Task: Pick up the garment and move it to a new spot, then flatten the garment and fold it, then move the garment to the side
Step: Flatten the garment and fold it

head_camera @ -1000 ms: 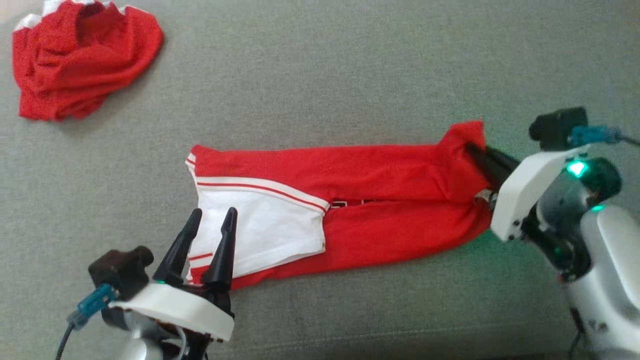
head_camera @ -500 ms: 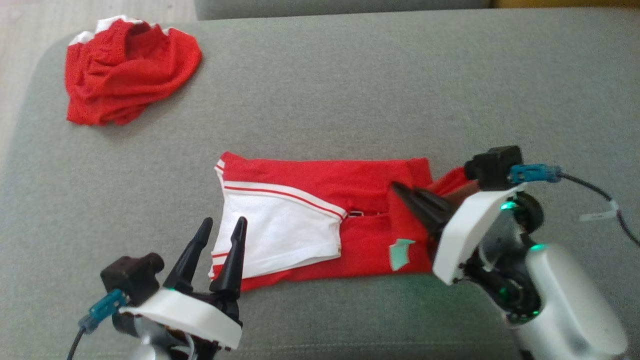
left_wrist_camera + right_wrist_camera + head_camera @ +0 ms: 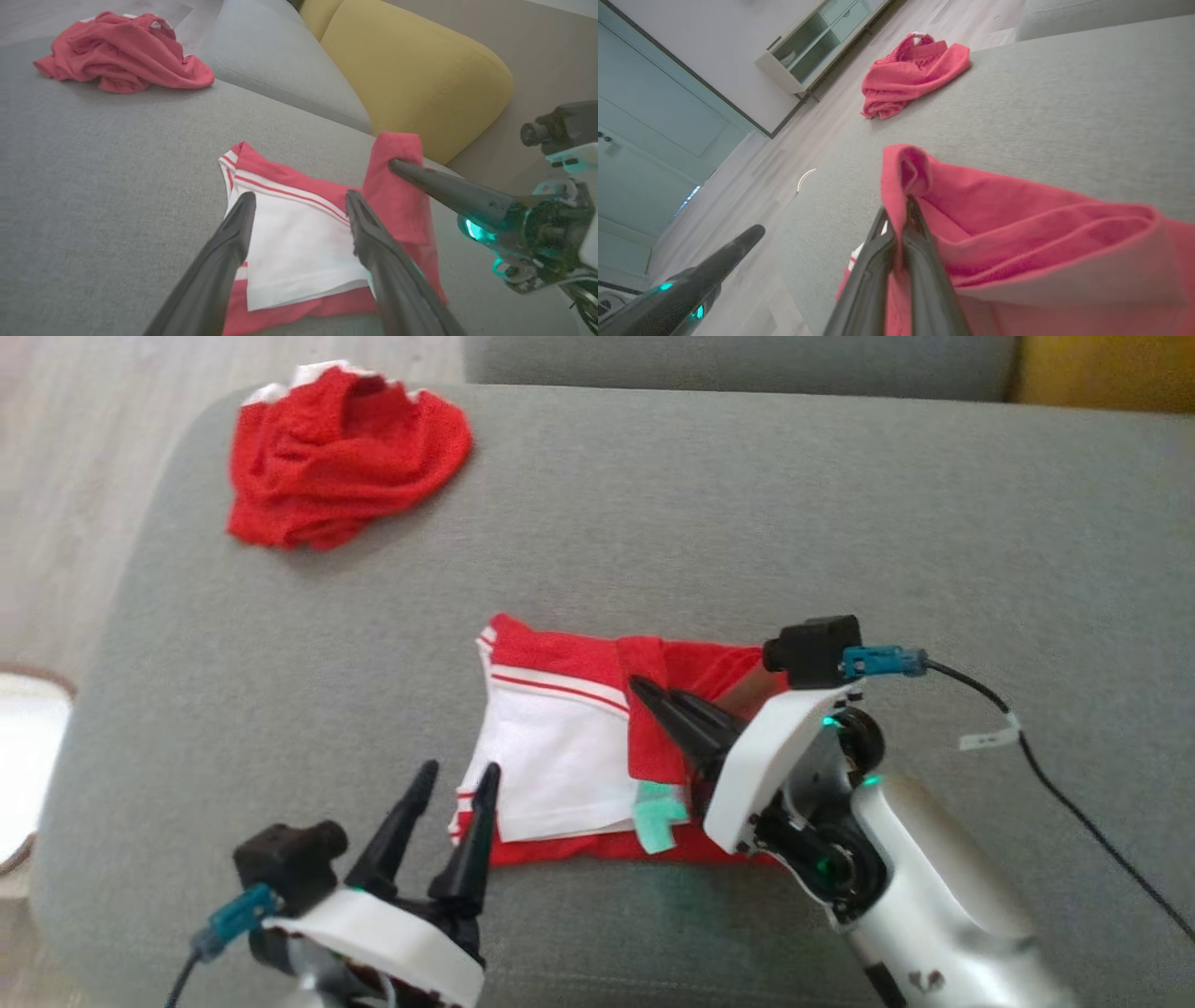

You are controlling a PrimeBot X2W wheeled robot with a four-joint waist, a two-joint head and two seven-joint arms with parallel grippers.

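Observation:
The garment, a red jersey with a white panel, lies on the grey sofa cushion. My right gripper is shut on its red right end and holds that end lifted and folded over the white panel. The pinched red cloth drapes around the right gripper, and this end of the garment hangs over the white panel. My left gripper stands open at the garment's near left corner, holding nothing. Its fingers straddle the white panel of the garment, with the right gripper beyond.
A second red garment lies crumpled at the cushion's far left corner. The cushion's left edge drops to a wooden floor. A yellow cushion sits behind. A black cable trails from the right wrist.
The camera has shifted. My right gripper has carried the garment's red end leftward over the rest, shortening it into a fold. The left gripper has stayed open at the left corner.

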